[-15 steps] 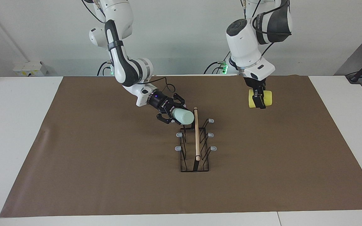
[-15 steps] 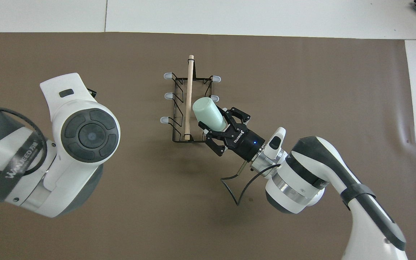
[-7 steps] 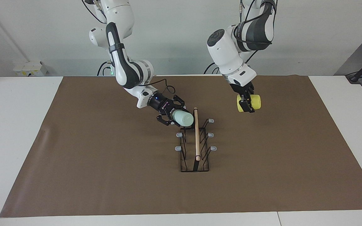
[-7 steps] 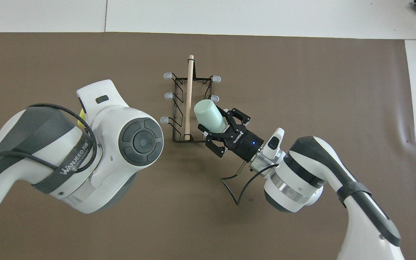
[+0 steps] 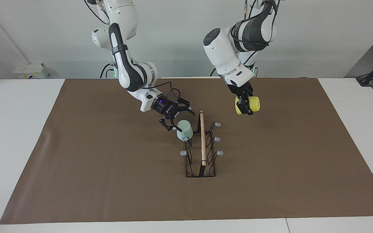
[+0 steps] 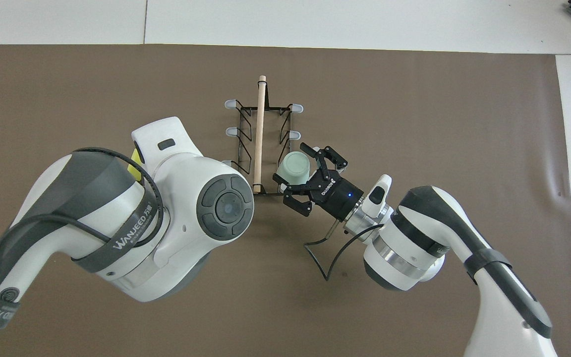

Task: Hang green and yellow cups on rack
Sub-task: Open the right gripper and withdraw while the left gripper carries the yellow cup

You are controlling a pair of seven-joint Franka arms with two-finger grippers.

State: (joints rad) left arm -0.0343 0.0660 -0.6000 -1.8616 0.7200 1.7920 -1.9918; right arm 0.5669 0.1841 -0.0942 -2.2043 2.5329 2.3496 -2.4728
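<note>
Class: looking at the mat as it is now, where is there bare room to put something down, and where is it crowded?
Bare mat lies on both sides of the rack out to the mat's ends, and from the rack to the edge farthest from the robots. It is crowded at the rack's robot end: the open right gripper by the hung green cup, the left gripper holding the yellow cup.

White glossy arms (image 5: 125, 61), dark grey joint bands, black end effectors (image 6: 315, 181), black cables, "WANJEED" lettering.

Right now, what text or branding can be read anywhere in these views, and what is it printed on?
"WANJEED", with further characters too small to read: the grey strap on the left arm.
"ROBOTIQ", faint: the body of the right gripper.
The green cup, yellow cup and rack bear none.
</note>
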